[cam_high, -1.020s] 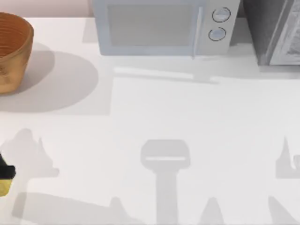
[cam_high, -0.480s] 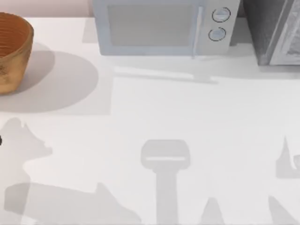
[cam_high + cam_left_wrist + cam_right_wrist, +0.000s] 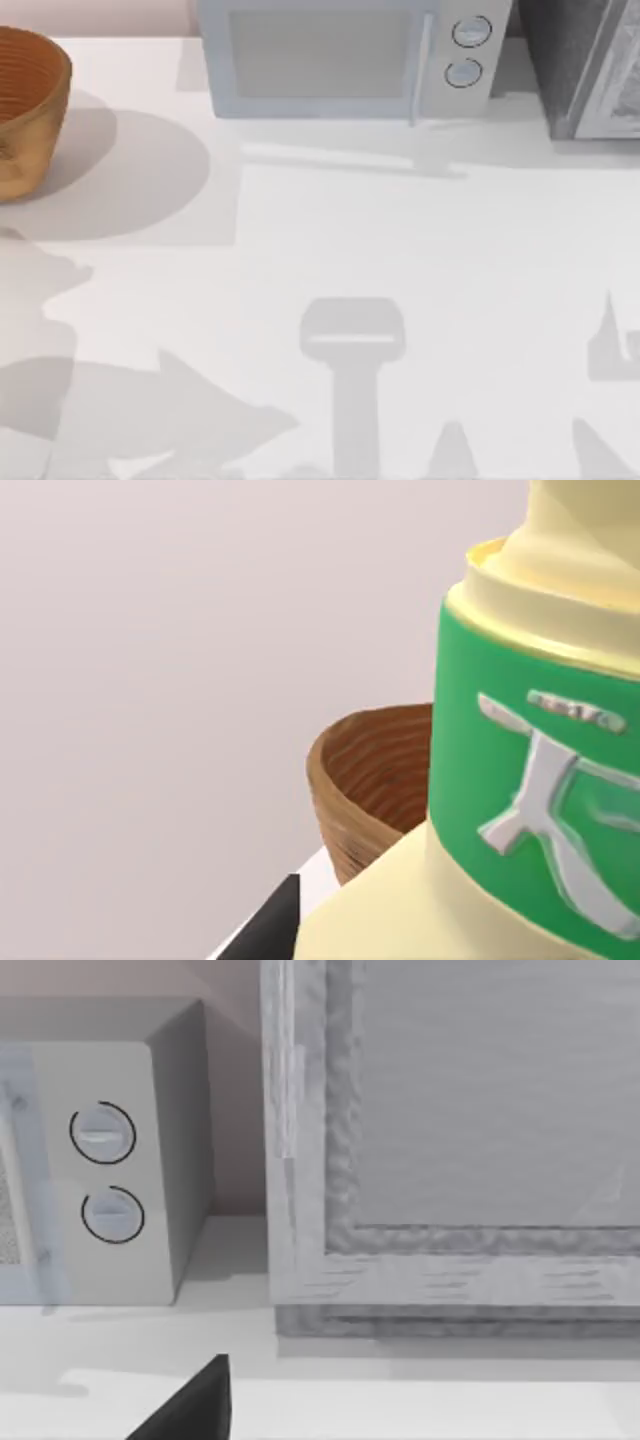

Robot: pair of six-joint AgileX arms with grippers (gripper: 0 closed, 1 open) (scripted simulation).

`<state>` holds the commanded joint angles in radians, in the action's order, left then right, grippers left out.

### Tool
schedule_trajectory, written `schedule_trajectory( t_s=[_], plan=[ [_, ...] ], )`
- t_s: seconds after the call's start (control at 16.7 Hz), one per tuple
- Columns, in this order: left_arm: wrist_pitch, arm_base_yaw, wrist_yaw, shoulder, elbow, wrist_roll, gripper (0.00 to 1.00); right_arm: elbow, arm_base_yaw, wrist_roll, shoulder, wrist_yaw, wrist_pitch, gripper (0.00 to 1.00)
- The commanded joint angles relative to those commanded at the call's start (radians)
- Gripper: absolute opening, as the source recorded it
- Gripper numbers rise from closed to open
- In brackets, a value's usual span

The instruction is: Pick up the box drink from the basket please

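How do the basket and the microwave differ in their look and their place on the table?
The basket is round, honey-brown and ribbed; the microwave is boxy, pale and smooth. The basket is open at its top, showing a darker orange inside; the microwave's door is closed. The basket is smaller and sits at the table's left edge; the microwave stands at the back middle. Both rest on the table.

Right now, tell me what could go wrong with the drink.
1. The drink looms close in the left wrist view with the basket just behind it; a careless swing could clip the basket's rim.
2. The basket stands free on the table's left side, so a knock might shove or tip it.
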<state>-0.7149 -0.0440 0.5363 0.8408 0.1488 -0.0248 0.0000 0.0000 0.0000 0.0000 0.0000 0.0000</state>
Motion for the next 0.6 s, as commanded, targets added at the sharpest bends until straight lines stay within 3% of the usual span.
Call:
schedule_trajectory(
  t_s=[0.24,0.6],
  plan=[
    [-0.078,-0.005,0.058,0.092,0.016,-0.003,0.00,0.000,0.000,0.000,0.000,0.000,0.000,1.00],
    [-0.090,0.001,0.054,0.104,0.011,-0.004,0.00,0.000,0.000,0.000,0.000,0.000,0.000,1.00]
  ],
)
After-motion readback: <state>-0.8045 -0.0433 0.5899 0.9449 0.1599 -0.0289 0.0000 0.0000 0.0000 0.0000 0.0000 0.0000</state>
